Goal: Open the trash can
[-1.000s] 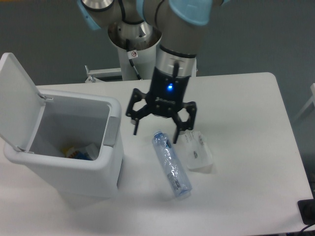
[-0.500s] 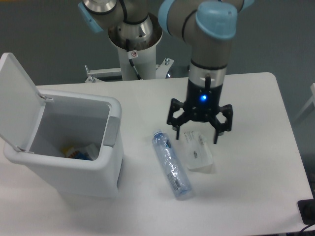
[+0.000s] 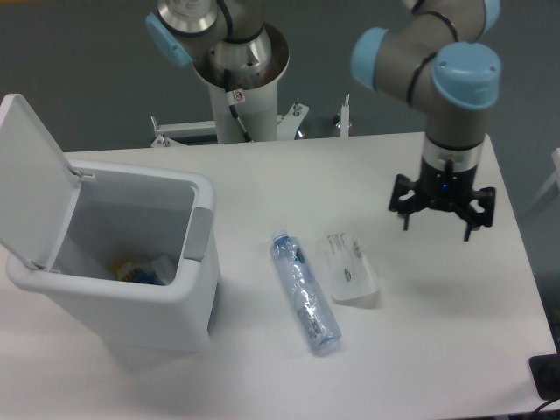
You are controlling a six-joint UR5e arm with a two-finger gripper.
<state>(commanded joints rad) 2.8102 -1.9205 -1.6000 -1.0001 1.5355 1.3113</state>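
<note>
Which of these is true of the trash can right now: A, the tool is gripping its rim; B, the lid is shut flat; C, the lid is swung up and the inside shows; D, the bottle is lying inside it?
C: the lid of the trash can stands raised at the left, and the inside shows, with some items at the bottom; the bottle lies on the table, and the tool hangs far to the right.

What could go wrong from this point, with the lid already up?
The trash can lid stands upright at the far left, so a bump might drop it shut. The open end effector hangs well above the table; a low sweep back toward the can could hit the plastic bottle or clear wrapper.
</note>
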